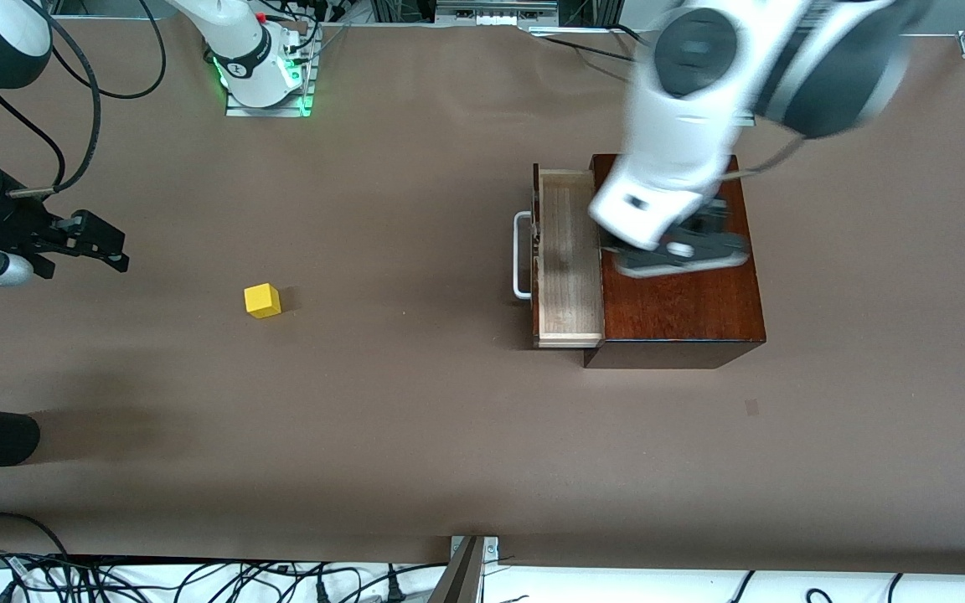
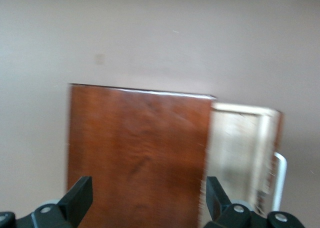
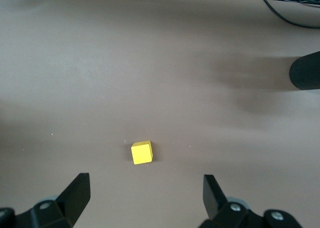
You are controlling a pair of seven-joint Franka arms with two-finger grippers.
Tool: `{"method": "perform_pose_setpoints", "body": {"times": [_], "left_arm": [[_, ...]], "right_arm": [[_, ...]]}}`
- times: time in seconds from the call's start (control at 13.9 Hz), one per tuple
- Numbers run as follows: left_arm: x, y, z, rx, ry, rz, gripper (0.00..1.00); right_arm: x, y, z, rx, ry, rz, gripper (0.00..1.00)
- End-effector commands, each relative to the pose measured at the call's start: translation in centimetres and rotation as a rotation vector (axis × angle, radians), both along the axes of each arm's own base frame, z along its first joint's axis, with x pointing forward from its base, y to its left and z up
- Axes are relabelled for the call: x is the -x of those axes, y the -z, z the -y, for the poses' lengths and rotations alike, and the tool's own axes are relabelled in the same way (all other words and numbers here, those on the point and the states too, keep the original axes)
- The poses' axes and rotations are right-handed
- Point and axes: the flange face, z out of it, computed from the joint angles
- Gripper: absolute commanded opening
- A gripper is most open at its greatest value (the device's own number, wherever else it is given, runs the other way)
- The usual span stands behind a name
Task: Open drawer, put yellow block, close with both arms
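Drawer (image 1: 568, 268) is where you should look first: it stands partly pulled out of the dark wooden box (image 1: 683, 310), its pale tray showing and its white handle (image 1: 522, 255) pointing toward the right arm's end of the table (image 1: 415, 419). You can see nothing lying in the tray.

Your left gripper (image 1: 683, 249) hangs over the top of the box, just beside the tray's open part; its fingers (image 2: 80, 198) are spread wide and hold nothing.

Your yellow block (image 1: 262, 301) sits alone on the bare table, well apart from the drawer, toward the right arm's end.

Your right gripper (image 1: 101, 243) hovers near that end's edge of the table, apart from the block. Its fingers (image 3: 75, 195) are spread fully, with nothing between them, and its wrist view shows the block lying ahead of them.
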Motion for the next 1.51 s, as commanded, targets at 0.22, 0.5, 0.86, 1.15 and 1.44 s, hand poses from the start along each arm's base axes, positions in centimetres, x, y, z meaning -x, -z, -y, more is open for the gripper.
{"method": "perform_pose_setpoints", "body": {"times": [0.22,0.5,0.86,1.15,1.44], "left_arm": [[-0.4,-4.6,-13.5,0.091,0.121,-0.127,1.0],[0.5,-6.7,-22.8,0.11,0.209,-0.139,1.0],[3.3,-5.0,-25.2,0.137,0.181,0.004,1.0],[4.0,-3.8,-25.2,0.137,0.161,-0.019,1.0],[3.8,-4.3,-24.5,0.132,0.175,-0.012,1.0]], "right_arm": [[-0.5,2.6,-0.6,0.02,-0.077,-0.05,1.0],[-0.7,6.6,-2.8,0.03,-0.113,-0.172,1.0],[-1.6,13.5,-5.7,0.044,-0.147,-0.246,1.0],[-0.4,20.8,-6.8,0.035,-0.16,-0.19,1.0],[2.0,28.1,-6.3,0.033,-0.152,-0.147,1.0]]}}
